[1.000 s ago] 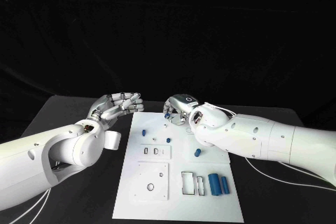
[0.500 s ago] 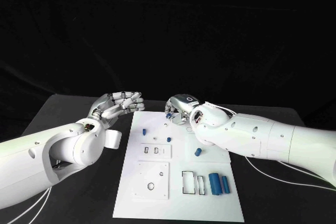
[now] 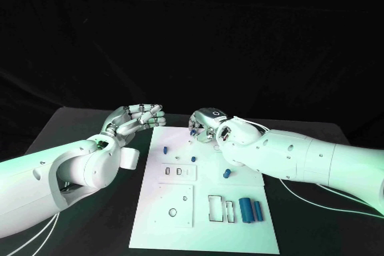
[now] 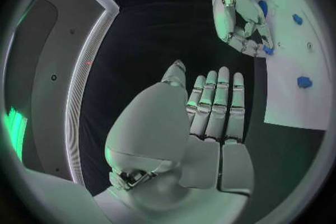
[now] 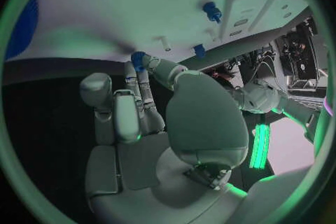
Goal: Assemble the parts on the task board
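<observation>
While its fingers curl down over the far end of the task board (image 3: 204, 234), the right hand (image 3: 205, 124) pinches a small blue part (image 3: 195, 131) at its fingertips, just above the board's upper edge in the head view. The right wrist view shows the same blue part (image 5: 137, 59) caught between the thumb and a finger, right at the white board's (image 5: 161, 0) rim, while the other fingers curl more tightly beside it. Left of it in the head view, the left hand (image 3: 136, 120) sits off the board's upper left corner over the black table (image 3: 72, 128), its fingers curled inward with nothing visible in them; the left wrist view shows the fingers (image 4: 217, 106) side by side and bare.

On the board, a small blue peg (image 3: 164, 151) stands near the upper left, another peg (image 3: 193, 159) near the middle, and a slanted blue piece (image 3: 226, 173) lies toward the right edge. Lower right, two blue cylinders (image 3: 249, 211) lie side by side next to a rectangular cutout (image 3: 216, 208). A round hole (image 3: 172, 212) sits in the lower left plate.
</observation>
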You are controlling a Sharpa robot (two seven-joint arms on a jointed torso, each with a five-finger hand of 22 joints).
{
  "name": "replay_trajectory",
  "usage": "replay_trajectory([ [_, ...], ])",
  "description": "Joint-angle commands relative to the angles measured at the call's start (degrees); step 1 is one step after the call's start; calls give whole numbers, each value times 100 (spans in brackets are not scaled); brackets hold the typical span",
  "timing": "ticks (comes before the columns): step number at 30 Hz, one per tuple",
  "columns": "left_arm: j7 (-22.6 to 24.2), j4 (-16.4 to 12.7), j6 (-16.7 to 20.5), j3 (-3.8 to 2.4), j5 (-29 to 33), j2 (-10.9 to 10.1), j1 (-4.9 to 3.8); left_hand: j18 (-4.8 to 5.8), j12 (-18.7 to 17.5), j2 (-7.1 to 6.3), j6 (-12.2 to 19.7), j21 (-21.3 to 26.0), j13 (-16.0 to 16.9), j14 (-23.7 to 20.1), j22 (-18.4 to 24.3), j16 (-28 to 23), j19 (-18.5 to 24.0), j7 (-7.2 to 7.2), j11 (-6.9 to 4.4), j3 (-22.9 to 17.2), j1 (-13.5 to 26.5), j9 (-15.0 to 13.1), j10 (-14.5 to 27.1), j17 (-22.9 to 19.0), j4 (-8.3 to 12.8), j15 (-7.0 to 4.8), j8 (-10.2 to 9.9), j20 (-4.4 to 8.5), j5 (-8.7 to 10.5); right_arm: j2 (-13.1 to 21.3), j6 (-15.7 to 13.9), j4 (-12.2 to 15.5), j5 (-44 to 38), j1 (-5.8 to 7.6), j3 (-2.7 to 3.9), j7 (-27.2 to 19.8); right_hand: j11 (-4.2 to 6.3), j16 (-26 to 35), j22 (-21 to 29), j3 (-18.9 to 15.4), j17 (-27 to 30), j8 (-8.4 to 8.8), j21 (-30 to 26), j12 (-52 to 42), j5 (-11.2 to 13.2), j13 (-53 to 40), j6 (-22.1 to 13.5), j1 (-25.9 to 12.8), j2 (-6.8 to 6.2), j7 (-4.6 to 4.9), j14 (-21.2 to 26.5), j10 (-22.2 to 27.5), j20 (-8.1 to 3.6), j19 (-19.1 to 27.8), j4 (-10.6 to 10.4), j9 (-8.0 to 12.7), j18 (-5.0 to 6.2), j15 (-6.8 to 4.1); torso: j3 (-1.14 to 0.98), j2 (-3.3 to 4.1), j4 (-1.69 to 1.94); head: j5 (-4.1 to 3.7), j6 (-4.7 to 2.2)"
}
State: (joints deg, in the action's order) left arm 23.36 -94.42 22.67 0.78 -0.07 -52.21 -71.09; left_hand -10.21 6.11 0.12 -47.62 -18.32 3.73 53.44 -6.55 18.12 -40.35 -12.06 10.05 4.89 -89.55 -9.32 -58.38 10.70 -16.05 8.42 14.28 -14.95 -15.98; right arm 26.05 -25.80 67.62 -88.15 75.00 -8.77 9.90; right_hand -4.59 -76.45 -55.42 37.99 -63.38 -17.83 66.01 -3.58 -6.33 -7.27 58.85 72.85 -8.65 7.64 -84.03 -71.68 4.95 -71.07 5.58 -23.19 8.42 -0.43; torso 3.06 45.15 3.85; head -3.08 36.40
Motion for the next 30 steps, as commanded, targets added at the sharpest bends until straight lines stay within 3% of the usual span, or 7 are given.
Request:
replay_trajectory([
  [1,19,-17,-114,-5,14,6,-13,-30,-20,-16,43,25,5,-37,10,-19,-30,-50,39,1,26,-4,-6,9,-24,9,-24,-13,32,-13,70,-26,-83,-3,-1,89,25,32,29,77,70,49,-36,14,14,-46,-133,-44,-90,35,-123,86,17,94,-3,-6,-90,35,3,2,1,2,-3],
  [7,12,-17,-120,-5,14,4,-16,-30,-20,-16,43,25,5,-37,10,-19,-30,-50,39,1,26,-4,-6,9,-24,9,-24,-13,32,-15,110,-41,-53,-3,-2,46,-189,99,277,229,265,287,-276,10,64,129,-496,-197,-353,215,-51,824,174,349,-12,49,-29,207,6,4,-10,10,-7],
  [17,-8,-16,-124,-5,15,-20,-19,-29,-37,-13,52,34,6,-48,20,-29,-31,-54,43,16,37,-4,-1,14,-24,14,-28,-16,43,178,24,191,-29,-4,-3,42,-222,136,353,217,358,333,-355,-1,62,168,-550,-200,-404,247,-14,969,215,422,5,67,-5,235,-2,5,4,12,-14],
  [22,-11,-8,-129,-4,19,-31,-19,-29,-37,-13,52,34,6,-48,20,-29,-31,-54,43,16,37,-4,-1,14,-24,14,-28,-16,43,505,-123,536,-49,-2,4,130,-219,126,350,219,350,318,-358,-20,37,172,-515,-187,-398,240,-16,972,222,423,10,61,-1,235,-6,2,-15,33,-28],
  [26,-10,8,-132,-4,29,-50,-19,-29,-37,-13,52,34,6,-48,20,-29,-31,-54,43,16,37,-4,-1,14,-24,14,-28,-16,43,887,-259,883,18,15,36,255,-195,149,282,193,431,309,-317,-94,2,156,-478,-227,-423,222,-6,856,221,375,-14,56,-6,223,-12,-17,-54,44,-55],
  [30,-8,23,-159,-3,39,-62,-18,-29,-42,-12,55,36,6,-52,23,-33,-30,-55,44,19,39,-5,1,15,-23,15,-29,-17,48,1415,-347,1288,460,80,61,391,-147,80,185,78,365,474,-267,-286,52,72,-746,-430,-569,237,-40,497,193,297,-144,120,-23,190,-29,-41,-77,52,-69],
])
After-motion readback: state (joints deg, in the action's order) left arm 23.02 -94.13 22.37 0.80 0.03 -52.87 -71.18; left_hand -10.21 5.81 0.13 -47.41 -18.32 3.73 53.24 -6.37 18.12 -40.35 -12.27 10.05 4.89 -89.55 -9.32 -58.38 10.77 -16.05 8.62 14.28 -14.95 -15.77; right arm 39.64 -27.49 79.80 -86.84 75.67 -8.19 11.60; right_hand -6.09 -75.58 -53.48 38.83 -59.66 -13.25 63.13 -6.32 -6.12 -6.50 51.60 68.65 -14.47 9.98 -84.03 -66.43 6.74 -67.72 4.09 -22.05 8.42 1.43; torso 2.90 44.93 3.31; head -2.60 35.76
